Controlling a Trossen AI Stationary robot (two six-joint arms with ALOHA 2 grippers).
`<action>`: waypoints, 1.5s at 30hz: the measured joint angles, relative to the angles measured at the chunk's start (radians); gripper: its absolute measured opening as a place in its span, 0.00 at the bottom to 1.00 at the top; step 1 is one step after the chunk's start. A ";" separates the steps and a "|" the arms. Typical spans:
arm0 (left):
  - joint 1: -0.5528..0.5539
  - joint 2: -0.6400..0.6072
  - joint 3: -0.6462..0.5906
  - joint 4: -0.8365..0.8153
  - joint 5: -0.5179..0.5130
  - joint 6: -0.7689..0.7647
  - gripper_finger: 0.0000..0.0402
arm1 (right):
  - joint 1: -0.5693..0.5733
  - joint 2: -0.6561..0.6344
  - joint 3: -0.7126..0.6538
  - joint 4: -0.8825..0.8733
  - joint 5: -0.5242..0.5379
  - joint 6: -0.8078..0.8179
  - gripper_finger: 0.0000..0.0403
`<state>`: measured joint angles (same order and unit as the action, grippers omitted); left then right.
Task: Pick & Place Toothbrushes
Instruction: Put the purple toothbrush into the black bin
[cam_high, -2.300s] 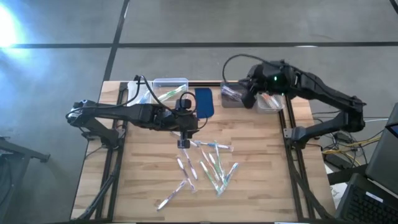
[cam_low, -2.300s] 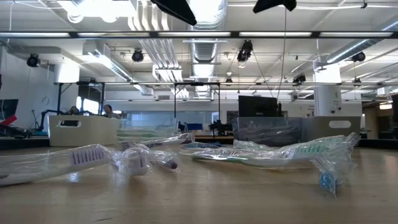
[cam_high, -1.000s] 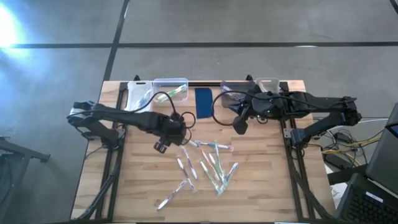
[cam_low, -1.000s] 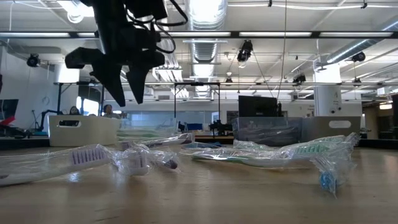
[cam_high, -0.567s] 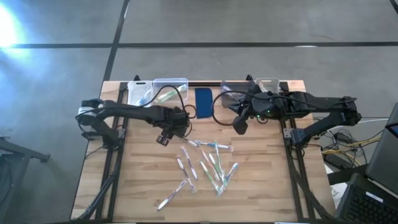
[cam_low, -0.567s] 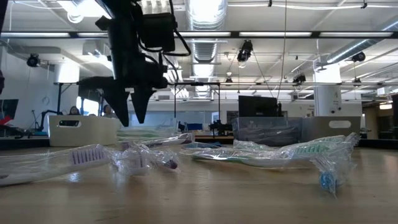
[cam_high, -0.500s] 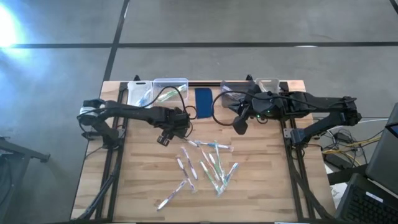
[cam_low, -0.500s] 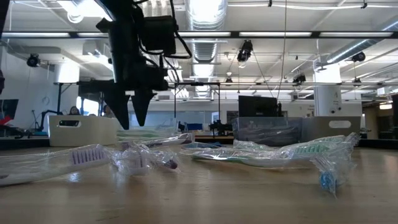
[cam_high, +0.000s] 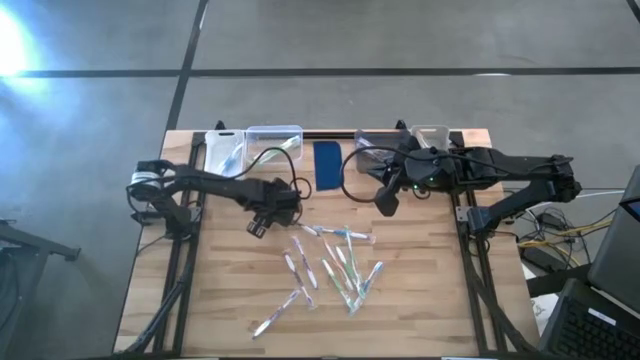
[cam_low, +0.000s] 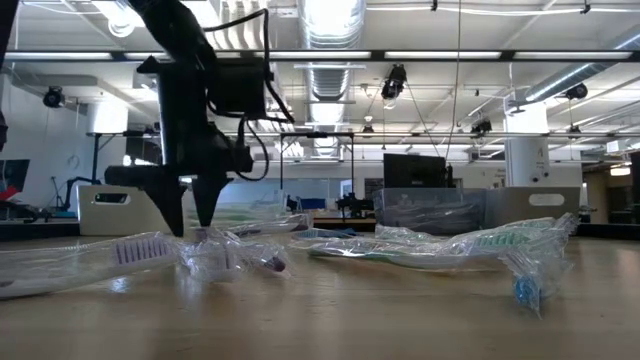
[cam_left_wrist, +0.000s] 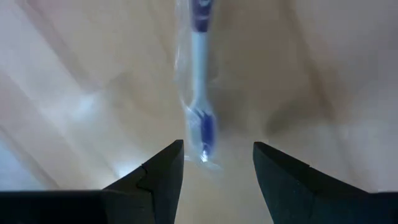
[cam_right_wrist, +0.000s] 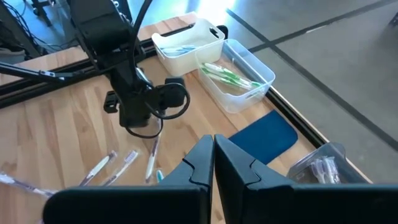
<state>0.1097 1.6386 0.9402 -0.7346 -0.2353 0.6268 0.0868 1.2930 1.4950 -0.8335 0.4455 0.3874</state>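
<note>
Several toothbrushes (cam_high: 335, 265) in clear wrappers lie scattered flat on the wooden table's middle. My left gripper (cam_high: 258, 225) stands open at the scatter's left end, pointing steeply down with its tips just above the table (cam_low: 188, 222). In its wrist view, the end of a blue-and-white wrapped toothbrush (cam_left_wrist: 200, 93) lies just ahead of the gap between the fingers, untouched. My right gripper (cam_high: 385, 205) is shut, holds nothing, and hangs high over the table's far right part.
Along the far edge stand a white bin (cam_high: 225, 150), a clear bin (cam_high: 275, 143) with green toothbrushes in it, a dark blue pad (cam_high: 328, 165) and two more clear bins (cam_high: 372, 150) (cam_high: 432, 140). Bare wood shows at the table's near left.
My left gripper has come down from well above the table to just over it beside the scattered toothbrushes, tipping more steeply downward, and has stayed open. The toothbrushes have not moved.
</note>
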 joint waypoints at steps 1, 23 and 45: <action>0.000 0.000 -0.011 0.023 -0.022 0.000 0.49 | 0.000 0.000 0.000 0.000 0.000 0.000 0.02; 0.000 0.003 -0.045 0.117 0.034 -0.019 0.26 | 0.000 0.000 -0.001 0.000 0.001 -0.006 0.02; -0.043 -0.060 0.017 0.010 -0.036 -0.041 0.01 | 0.000 -0.006 -0.001 0.000 -0.001 0.129 0.02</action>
<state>0.0666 1.5791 0.9573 -0.7249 -0.2711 0.5860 0.0868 1.2873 1.4940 -0.8337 0.4450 0.5159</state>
